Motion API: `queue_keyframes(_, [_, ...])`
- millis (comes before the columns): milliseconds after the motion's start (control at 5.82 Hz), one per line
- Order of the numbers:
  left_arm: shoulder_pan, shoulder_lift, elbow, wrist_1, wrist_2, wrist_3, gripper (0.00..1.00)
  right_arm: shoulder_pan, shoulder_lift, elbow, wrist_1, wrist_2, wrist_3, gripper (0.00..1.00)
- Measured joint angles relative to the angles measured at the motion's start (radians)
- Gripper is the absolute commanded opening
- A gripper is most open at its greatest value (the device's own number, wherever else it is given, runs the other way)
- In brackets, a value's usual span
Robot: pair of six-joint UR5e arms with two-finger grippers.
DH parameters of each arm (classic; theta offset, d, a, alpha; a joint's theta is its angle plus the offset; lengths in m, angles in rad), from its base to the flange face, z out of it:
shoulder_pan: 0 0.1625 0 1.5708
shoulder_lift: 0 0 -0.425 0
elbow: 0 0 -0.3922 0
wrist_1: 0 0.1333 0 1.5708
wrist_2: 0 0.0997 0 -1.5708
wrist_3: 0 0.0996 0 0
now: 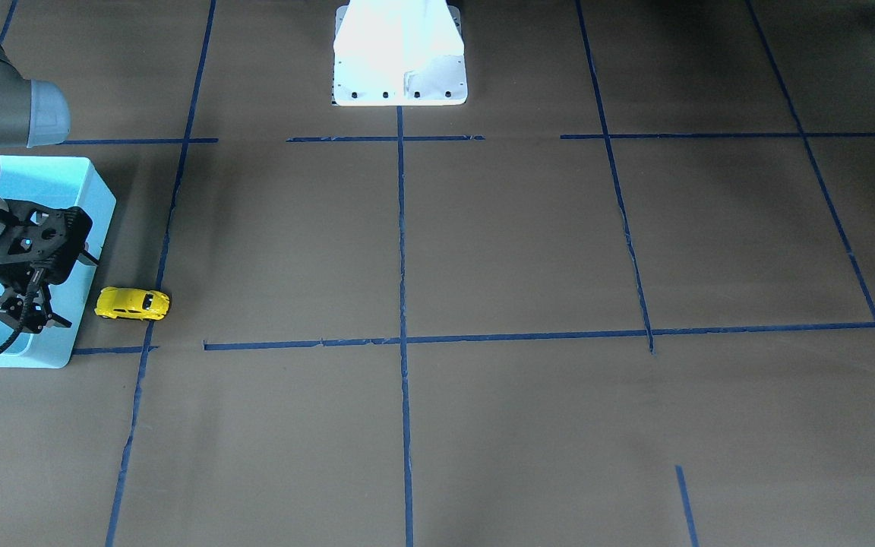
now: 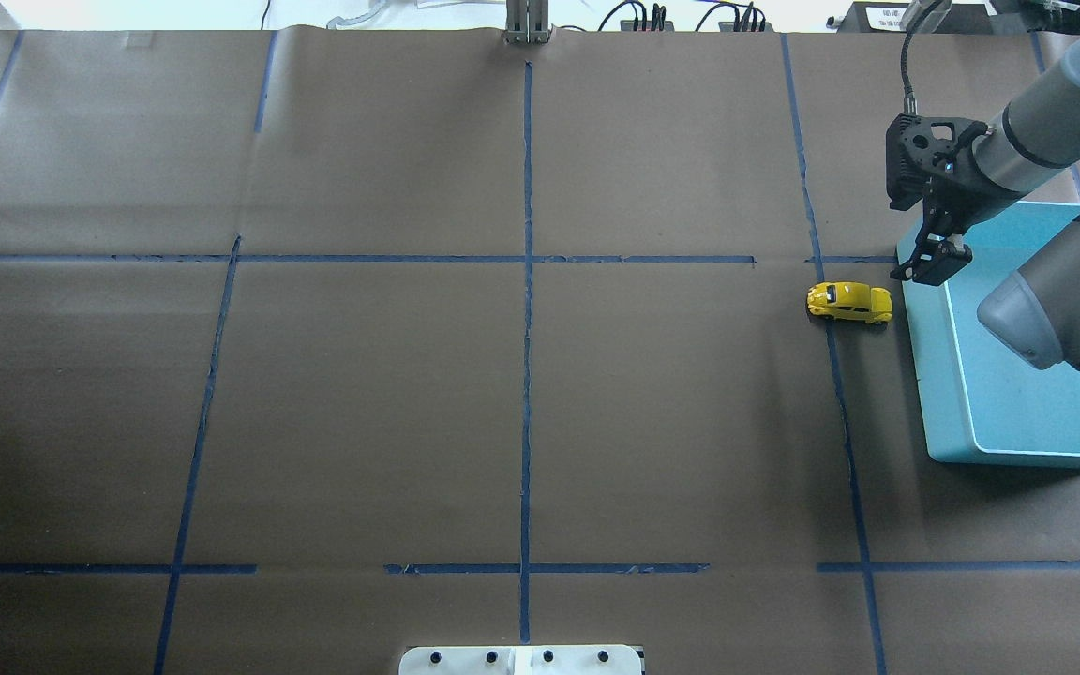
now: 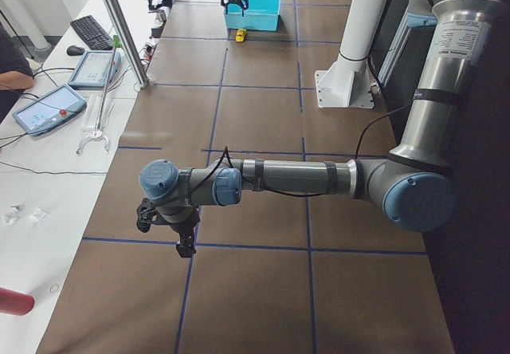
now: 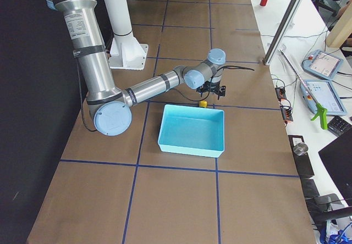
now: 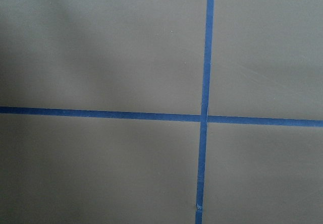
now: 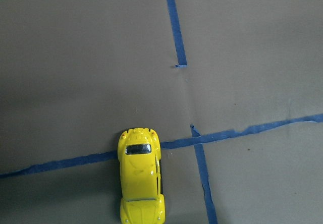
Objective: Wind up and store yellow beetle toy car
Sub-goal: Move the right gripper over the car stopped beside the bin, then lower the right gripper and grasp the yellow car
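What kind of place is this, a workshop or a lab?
Probably a robotics lab: a paper-covered table gridded with blue tape, the left arm and right arm, and a side bench holding control tablets and a keyboard.

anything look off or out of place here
Nothing much. The toy car stands upright on its wheels just outside the bin and looks intact. Only the blue tape is ragged, with gaps.

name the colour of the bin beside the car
Light blue; the bin shows best in exterior right.
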Motion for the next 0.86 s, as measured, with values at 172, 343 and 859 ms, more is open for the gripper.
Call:
queue_keyframes(172, [0.0, 0.0, 0.0, 0.0, 0.0, 0.0, 1.0, -0.022, 0.001, -0.001, 0.006, -0.001, 0.008, 1.0])
queue_keyframes(343, [0.0, 0.0, 0.0, 0.0, 0.0, 0.0, 1.0, -0.043, 0.001, -0.001, 0.007, -0.002, 0.015, 1.0])
queue_keyframes(859, [0.0, 0.0, 0.0, 0.0, 0.0, 0.0, 1.0, -0.075, 0.002, -0.02, 0.009, -0.037, 0.017, 1.0])
